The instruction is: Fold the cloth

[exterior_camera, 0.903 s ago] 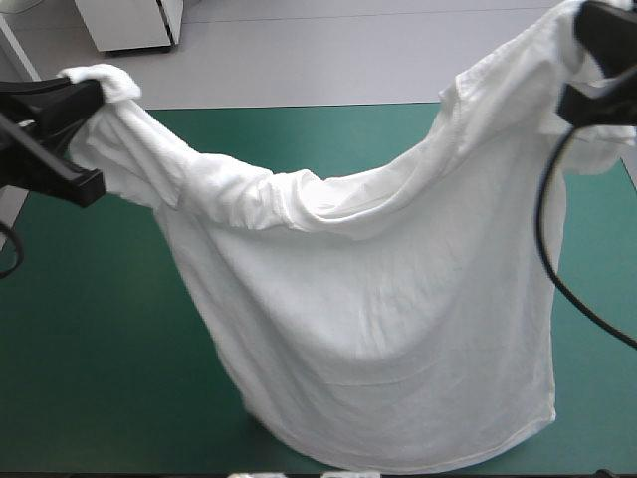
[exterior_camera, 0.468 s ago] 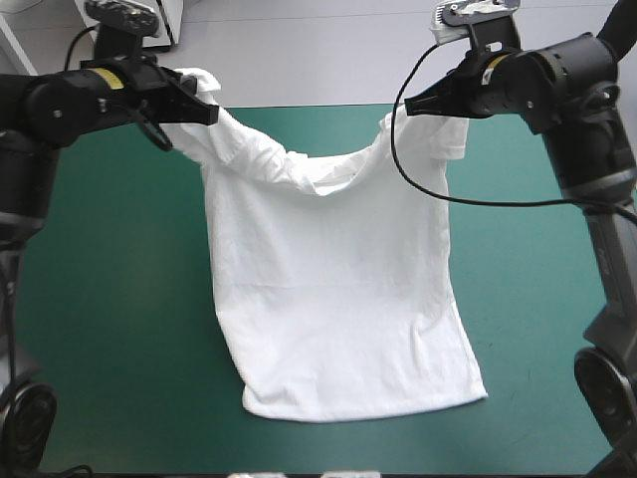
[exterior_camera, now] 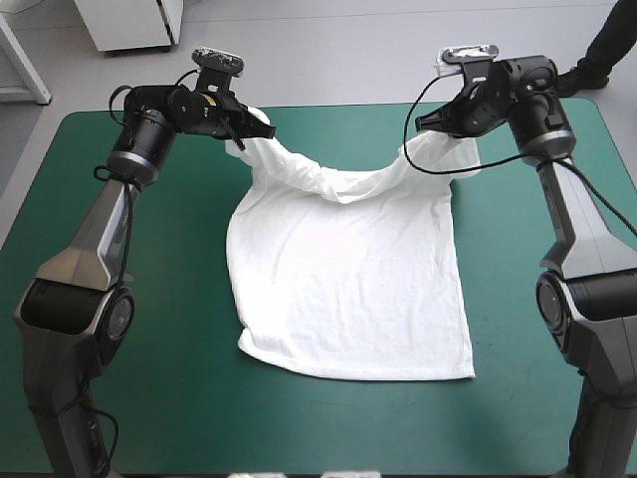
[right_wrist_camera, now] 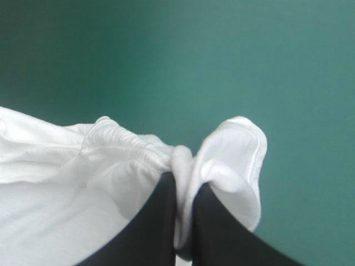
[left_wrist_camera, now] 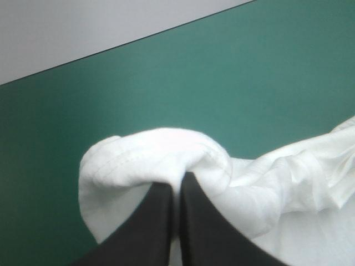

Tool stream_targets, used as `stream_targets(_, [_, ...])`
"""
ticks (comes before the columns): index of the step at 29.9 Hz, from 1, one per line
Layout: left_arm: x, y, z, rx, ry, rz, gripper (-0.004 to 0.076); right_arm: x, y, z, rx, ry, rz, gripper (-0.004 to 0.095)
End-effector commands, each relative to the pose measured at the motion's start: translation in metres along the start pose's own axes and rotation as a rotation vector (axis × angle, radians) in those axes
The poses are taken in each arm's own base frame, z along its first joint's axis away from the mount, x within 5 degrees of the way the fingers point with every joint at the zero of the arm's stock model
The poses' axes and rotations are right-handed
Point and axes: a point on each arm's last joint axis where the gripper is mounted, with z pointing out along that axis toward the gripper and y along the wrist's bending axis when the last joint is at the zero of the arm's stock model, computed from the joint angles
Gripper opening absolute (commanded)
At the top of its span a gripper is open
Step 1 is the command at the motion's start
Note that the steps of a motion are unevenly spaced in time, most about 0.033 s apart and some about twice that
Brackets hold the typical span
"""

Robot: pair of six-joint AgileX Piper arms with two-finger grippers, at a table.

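T-shirt [exterior_camera: 348, 289] lies mostly flat on the teal-green worktop [exterior_camera: 179, 299], its long axis running far to near: the hem sits toward the near edge and the body spreads smoothly up the middle, while only the shoulder end is held off the surface. The left gripper [exterior_camera: 261, 127] has the far-left shoulder and the right gripper [exterior_camera: 430, 124] the far-right one. In each wrist view the black fingers [left_wrist_camera: 155, 221] are pressed almost together, with a bunched fold of white fabric pinched between their tips. From both grips the cloth falls inward and toward the near side, so the collar line sags in a shallow curve between the two arms. Both grippers sit at about the same depth, neither clearly closer to the hem, and the garment is roughly centred between them. That suggests the coming move has to be carried evenly by both, along the far-to-near axis. Bare worktop shows on all sides: wide margins left and right, a narrower band between the raised shoulders and the far edge, and a strip beyond the hem at the near edge. Nothing else rests on the surface.
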Motion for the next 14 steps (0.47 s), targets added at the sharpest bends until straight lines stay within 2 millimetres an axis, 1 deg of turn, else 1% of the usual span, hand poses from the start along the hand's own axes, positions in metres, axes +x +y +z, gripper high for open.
stream_targets(1, [-0.021,-0.004,-0.017,0.019,-0.141,-0.019,-0.0010,-0.009,0.001,-0.009,-0.029,-0.078,-0.007,-0.0013])
stream_targets(4, [-0.014,-0.004,-0.002,0.035,-0.092,-0.027,-0.0002,-0.004,0.001,0.012,-0.039,-0.024,-0.014,0.0006])
stream_targets(6, [-0.008,-0.004,0.008,0.047,-0.061,0.005,0.0050,-0.001,0.000,0.020,-0.043,0.003,-0.028,0.0073])
stream_targets(8, [-0.005,-0.006,0.015,0.072,-0.048,0.008,0.0169,0.001,-0.001,0.027,-0.069,0.016,-0.015,0.0180])
stream_targets(9, [-0.005,-0.007,0.016,0.088,-0.051,0.014,0.0247,0.002,-0.002,0.029,-0.075,0.024,-0.023,0.0268])
stream_targets(11, [-0.005,-0.008,0.018,0.117,-0.057,0.020,0.0395,0.002,-0.005,0.030,-0.077,0.025,-0.016,0.0405])
stream_targets(12, [-0.005,-0.007,0.018,0.131,-0.064,0.006,0.0465,0.002,-0.008,0.030,-0.071,0.025,-0.013,0.0510])
stream_targets(14, [-0.004,-0.005,0.017,0.144,-0.055,-0.008,0.0542,0.002,-0.015,0.028,-0.072,0.023,0.007,0.0622])
